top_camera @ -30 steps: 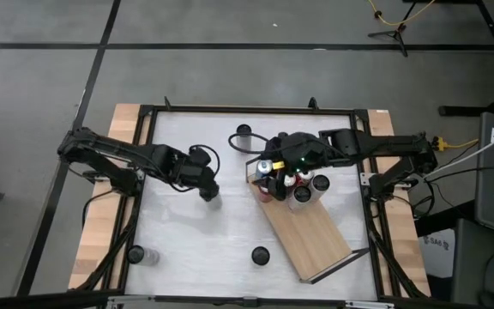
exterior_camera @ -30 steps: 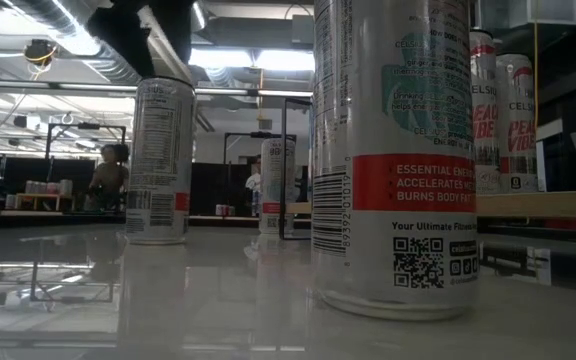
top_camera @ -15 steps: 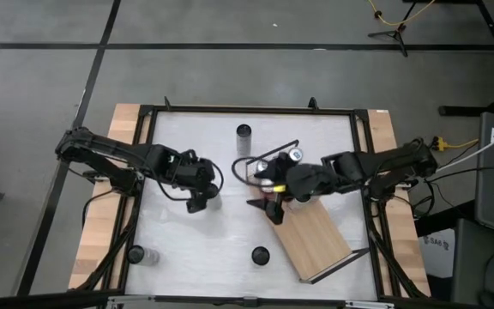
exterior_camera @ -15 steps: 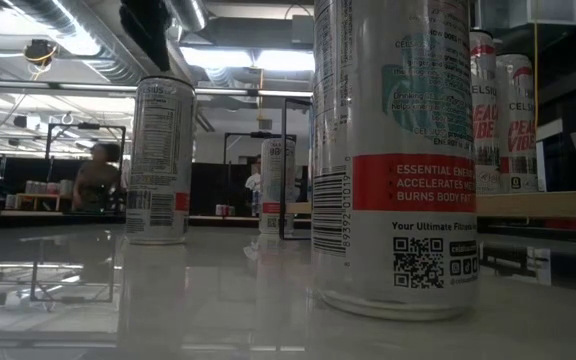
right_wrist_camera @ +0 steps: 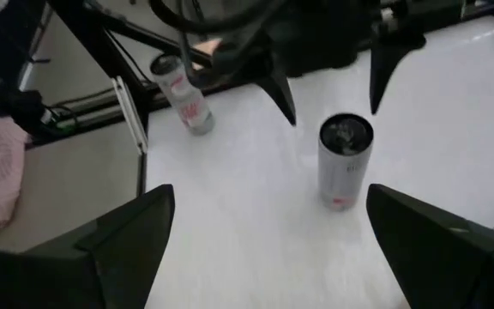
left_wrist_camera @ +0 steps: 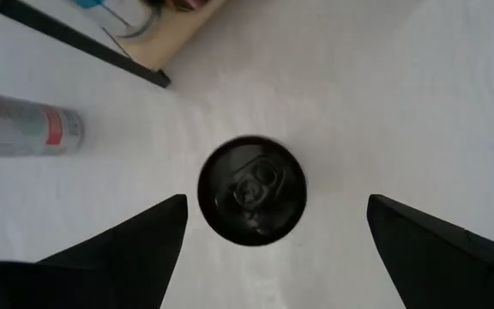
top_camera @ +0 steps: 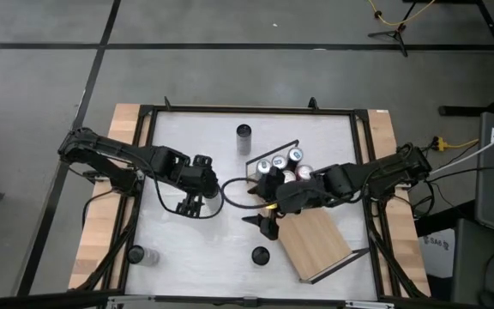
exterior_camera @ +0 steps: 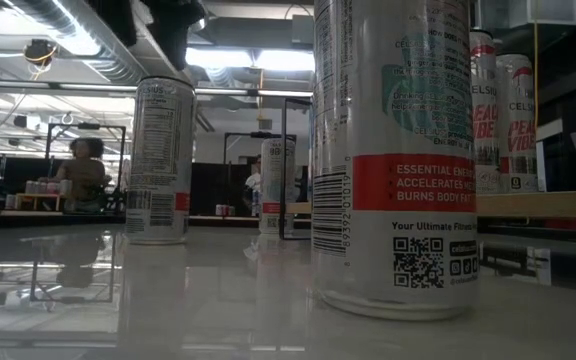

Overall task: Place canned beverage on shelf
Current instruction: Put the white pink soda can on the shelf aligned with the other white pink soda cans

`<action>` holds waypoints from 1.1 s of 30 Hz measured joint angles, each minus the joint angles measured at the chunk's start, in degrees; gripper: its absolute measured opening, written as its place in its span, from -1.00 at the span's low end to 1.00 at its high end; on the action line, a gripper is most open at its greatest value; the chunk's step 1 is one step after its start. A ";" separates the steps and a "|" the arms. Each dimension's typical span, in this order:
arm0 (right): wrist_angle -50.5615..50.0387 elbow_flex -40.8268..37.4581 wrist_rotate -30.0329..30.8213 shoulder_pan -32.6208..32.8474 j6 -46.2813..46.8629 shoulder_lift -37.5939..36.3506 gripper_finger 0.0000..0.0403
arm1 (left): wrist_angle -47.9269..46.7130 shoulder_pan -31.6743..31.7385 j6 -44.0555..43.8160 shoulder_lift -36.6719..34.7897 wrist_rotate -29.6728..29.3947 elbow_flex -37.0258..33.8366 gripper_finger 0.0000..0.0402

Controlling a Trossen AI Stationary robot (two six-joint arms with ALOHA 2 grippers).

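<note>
Wood shelf (top_camera: 320, 236): lies slantwise on the white surface (top_camera: 178, 137); several shelved cans (top_camera: 280, 161) cluster at its far end
Left tool (top_camera: 193, 206): fingers apart; poised above a black-topped can (left_wrist_camera: 251, 190); not gripping
Right tool (top_camera: 267, 225): fingers apart, empty; beside the shelf's edge
Progress: partly done; four loose cans (top_camera: 260, 255) also wait on the surface

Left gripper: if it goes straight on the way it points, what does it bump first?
The left gripper points down at the upright can. It would probably meet the can's dark top first, between its open fingers.
</note>
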 joint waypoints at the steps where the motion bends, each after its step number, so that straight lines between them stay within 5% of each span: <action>1: -0.28 0.00 -0.14 -0.02 0.00 0.10 0.86 | 0.18 0.14 1.26 0.41 0.16 0.01 0.76; 9: -0.23 0.00 -0.91 -0.02 0.01 0.85 0.86 | -0.33 1.24 10.44 3.61 -0.13 0.04 0.76; 25: 2.72 0.00 -7.17 0.02 0.00 0.96 0.86 | -1.03 3.26 11.51 11.73 2.34 0.04 0.75; 33: 2.91 0.00 -7.65 -0.02 0.00 0.96 0.86 | -0.92 3.23 4.25 12.79 2.07 0.02 0.44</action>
